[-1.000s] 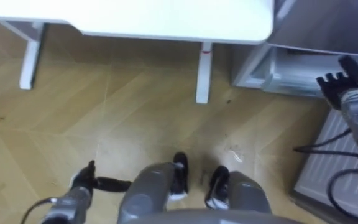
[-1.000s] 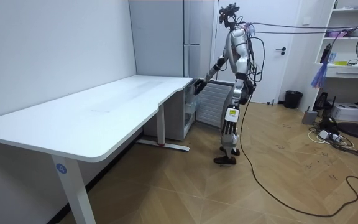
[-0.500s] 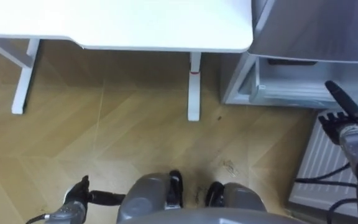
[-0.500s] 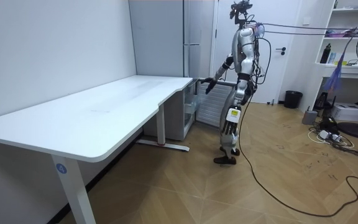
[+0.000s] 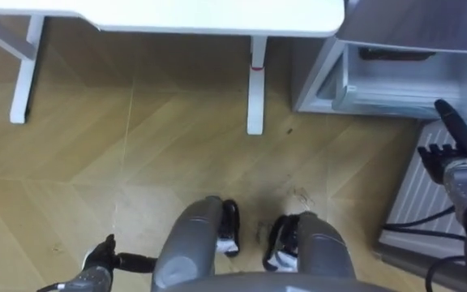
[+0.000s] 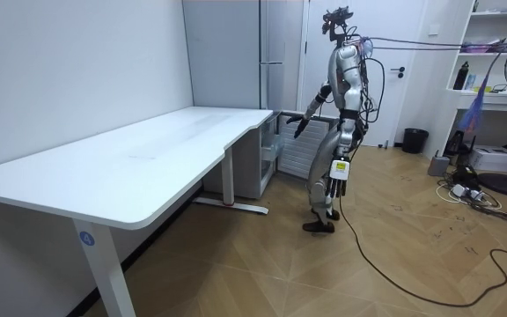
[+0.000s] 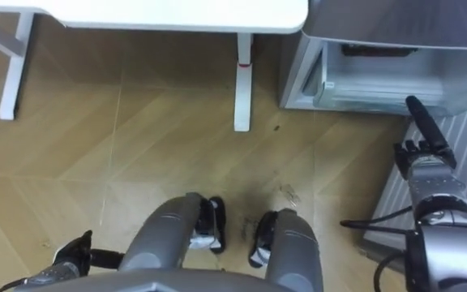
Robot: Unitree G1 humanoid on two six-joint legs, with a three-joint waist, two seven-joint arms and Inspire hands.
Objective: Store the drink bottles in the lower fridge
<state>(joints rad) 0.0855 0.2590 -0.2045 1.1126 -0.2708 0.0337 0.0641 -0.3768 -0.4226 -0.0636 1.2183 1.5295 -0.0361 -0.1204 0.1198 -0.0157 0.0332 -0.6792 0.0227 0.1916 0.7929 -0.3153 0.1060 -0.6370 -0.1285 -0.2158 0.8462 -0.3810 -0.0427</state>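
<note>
The tall grey fridge stands past the end of the white desk. Its lower compartment is open at floor level, pale inside; what it holds is hidden from here. My right hand is raised beside that opening, empty, fingers straight, above a white ribbed panel. In the room view the same right hand hangs out toward the fridge. My left hand hangs low by my left leg, empty, fingers relaxed. I stand upright on the wooden floor, in front of the desk, with the fridge ahead to the right.
A desk leg stands on the floor ahead, another far left. In the room view a white shelf with a dark bottle, a fan and floor clutter are at the right; a door is behind me.
My right hand has drawn back from the lower fridge opening toward my body. The view has shifted, with the desk edge now higher in the picture. The left hand hangs lower.
</note>
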